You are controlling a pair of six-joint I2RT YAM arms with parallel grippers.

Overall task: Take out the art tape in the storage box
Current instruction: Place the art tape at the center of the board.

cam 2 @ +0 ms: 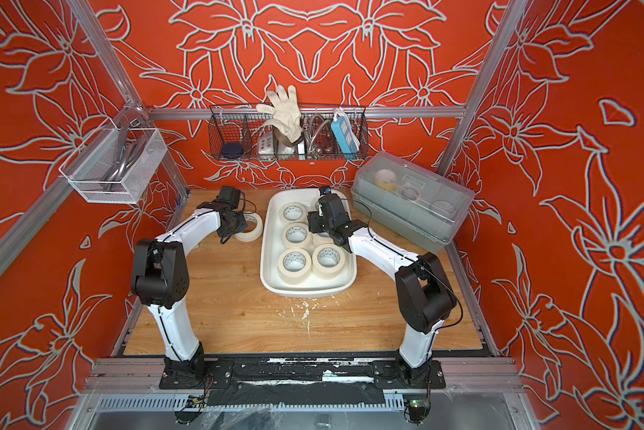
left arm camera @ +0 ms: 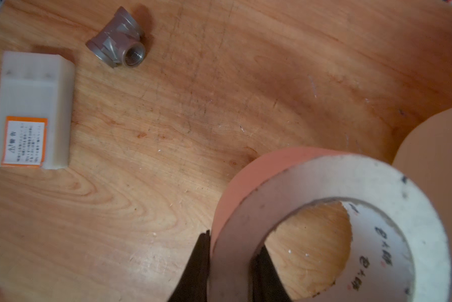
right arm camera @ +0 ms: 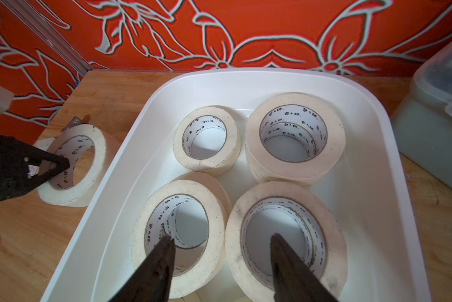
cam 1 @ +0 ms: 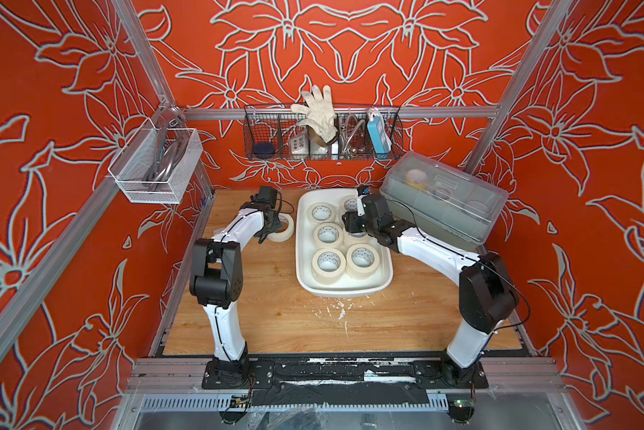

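**Set one roll down flat, square up on the next**

The left gripper [left arm camera: 234,239] is clamped on the wall of one art tape roll [left arm camera: 324,177], with one finger inside the core and one outside. This roll is out of the storage box [right arm camera: 245,74], just left of it over the wooden table [cam 1: 276,316]. It is tilted, and I cannot tell whether it touches the wood. It is best lowered until it lies flat before release, clear of the grey pipe tee [left arm camera: 118,44] and the white labelled block [left arm camera: 34,109] nearby.

The right gripper [right arm camera: 221,238] hangs half open and empty over the stacked rolls [cam 1: 328,262] in the box. Its tips point into two neighbouring cores. It should shift sideways so that only one top roll's wall sits between the jaws. A shallow descent should then avoid catching the roll beneath.
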